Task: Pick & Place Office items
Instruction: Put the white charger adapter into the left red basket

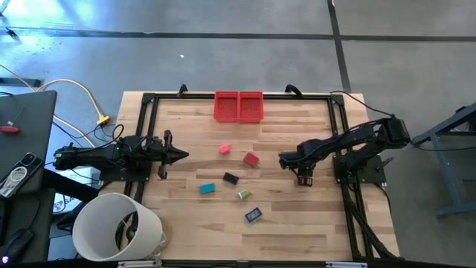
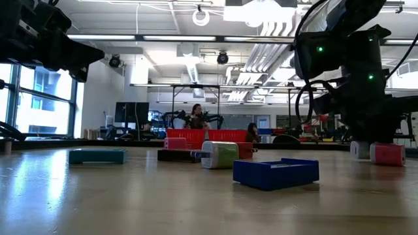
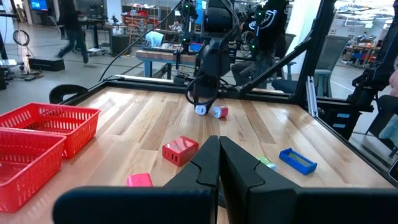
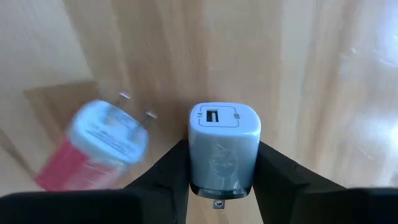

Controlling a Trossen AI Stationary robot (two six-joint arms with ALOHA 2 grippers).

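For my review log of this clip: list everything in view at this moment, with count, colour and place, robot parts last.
Bins: two, red, side by side at the table's far edge.
Pink piece: one, mid-table.
Red block: one, beside the pink piece.
Black piece: one, mid-table.
Teal piece: one, left of the black piece.
Green piece: one, near the black piece.
Blue piece: one, nearest the front edge.
White charger: one, between the right gripper's fingers.
Red-and-white charger: one, lying beside it.
Bucket: one, white, front-left corner.
Table: one, light wood.
Left gripper: shut, waiting at the left side.
Right gripper: shut on the white charger, at the right side.
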